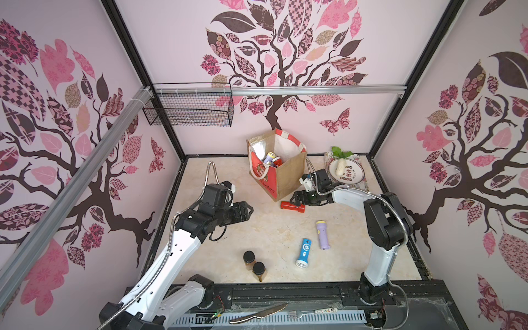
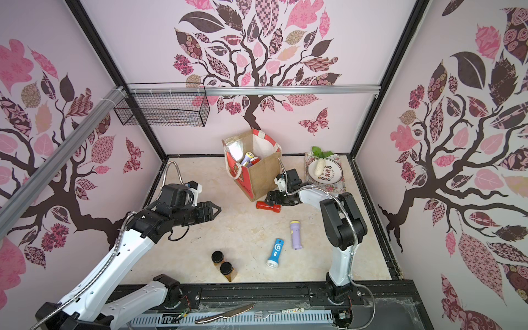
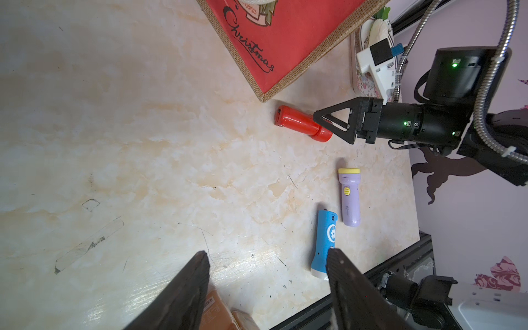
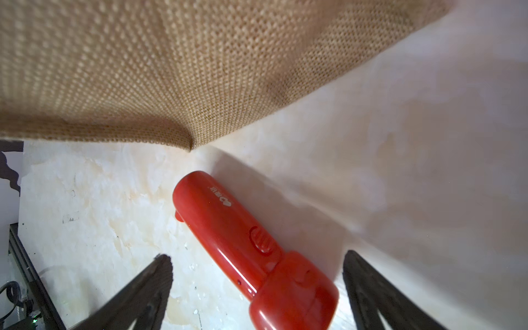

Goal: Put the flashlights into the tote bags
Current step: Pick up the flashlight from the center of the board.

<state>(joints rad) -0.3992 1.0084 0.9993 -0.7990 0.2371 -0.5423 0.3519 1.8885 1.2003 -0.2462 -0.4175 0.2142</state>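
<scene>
Flashlights inside the tote bag (image 1: 288, 177) are mostly hidden. Only a lilac flashlight (image 1: 270, 157) with a yellow ring and a red item peek out clearly. The red flashlight (image 4: 245, 248) lies on the table (image 1: 271, 228) just beside the bag's bottom corner. Its wide head is cut off in the right wrist view. The right gripper (image 4: 257, 255) is spread wide, with one finger on each side of that head, not touching it. A second lilac flashlight (image 1: 323, 234) and a blue flashlight (image 1: 304, 253) lie nearer the front. The left gripper (image 3: 265, 254) is spread too and holds nothing. Two brown jars (image 1: 254, 264) stand left of the blue one. A plate (image 1: 357, 168) sits behind the right arm.
</scene>
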